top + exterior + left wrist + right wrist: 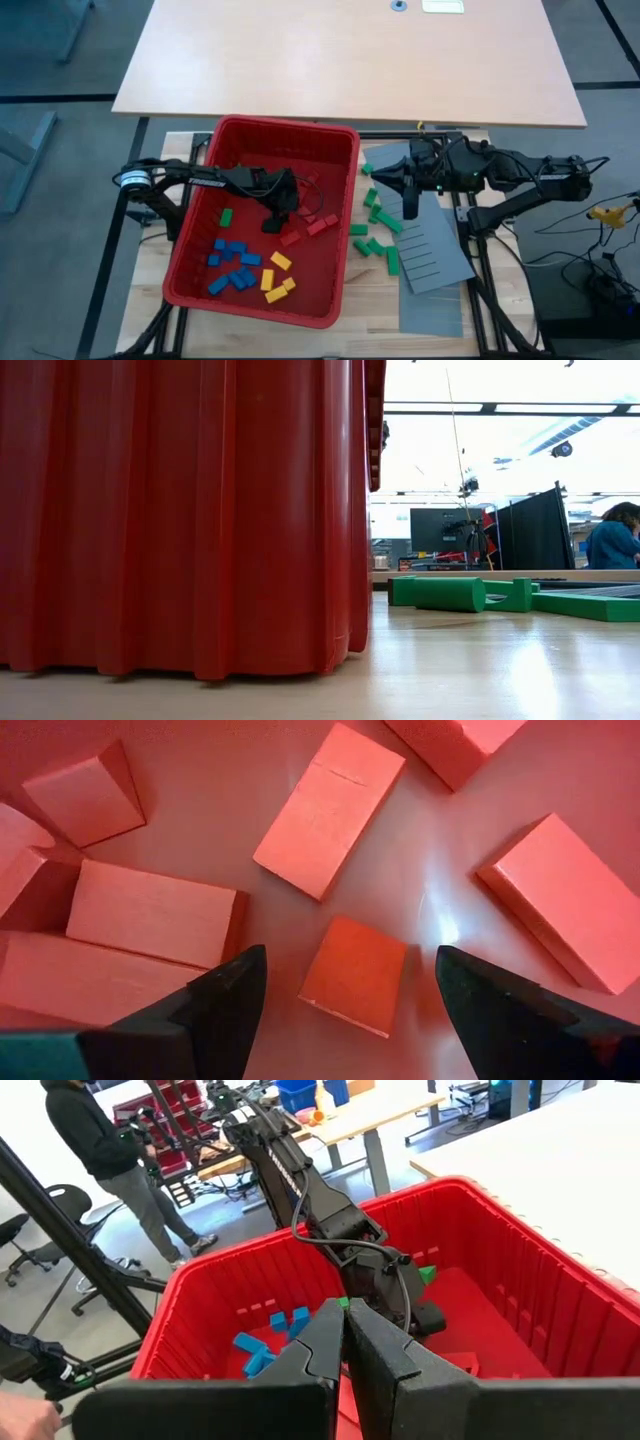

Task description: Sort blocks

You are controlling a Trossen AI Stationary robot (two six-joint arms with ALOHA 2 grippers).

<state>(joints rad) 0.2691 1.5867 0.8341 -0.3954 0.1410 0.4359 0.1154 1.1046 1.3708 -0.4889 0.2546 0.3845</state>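
Observation:
The red bin (345, 200) holds blue blocks (232, 262), yellow blocks (278, 275), red blocks (310, 228) and two green blocks (226, 216). More green blocks (378, 222) lie on the table right of the bin, also seen in the low view (450, 593). My left gripper (272, 222) reaches down into the bin and is open. Its fingers stand on either side of a red block (355, 975) lying flat on the bin floor, without touching it. My right gripper (372, 173) hovers beside the bin's right rim, shut on nothing. My right gripper holds nothing between its two fingers. The small green end (343, 1302) that shows past the fingertips is a block lying in the bin. The fingers point toward the table's left, at the bin.
Flat grey slotted panels (435, 250) lie under and near the right arm. The bin's tall wall (180, 510) fills the left of the low view. Beyond the table stand a large desk (350, 50), a person (100, 1150) and another person (615, 540).

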